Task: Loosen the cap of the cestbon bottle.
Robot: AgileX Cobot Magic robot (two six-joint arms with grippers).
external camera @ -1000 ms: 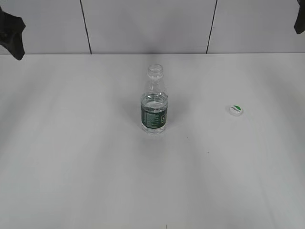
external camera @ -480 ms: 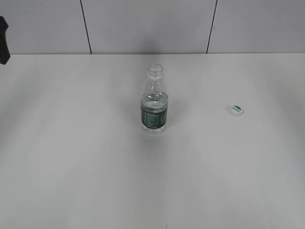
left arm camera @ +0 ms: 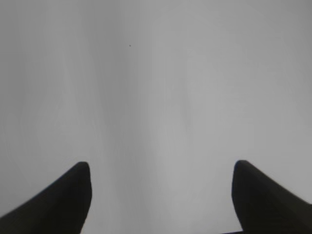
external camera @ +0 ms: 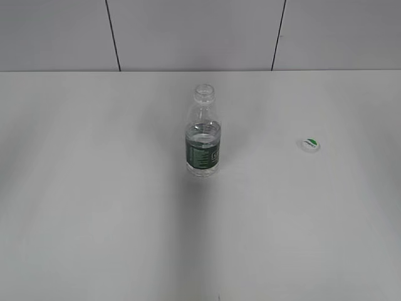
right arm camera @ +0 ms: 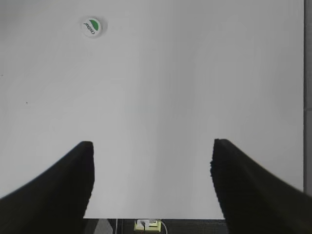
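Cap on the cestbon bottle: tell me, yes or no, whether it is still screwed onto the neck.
No: the cap lies flat on the table, well to the right of the cestbon bottle, whose neck is open.

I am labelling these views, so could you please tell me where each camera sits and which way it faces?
Exterior view: in front of the table, angled down at the cestbon bottle and the cap; no arm shows.
Left wrist view: looks down at bare table past the open left tool.
Right wrist view: looks down past the open right tool; the cap lies upper left.
Exterior and right wrist views share the cap.
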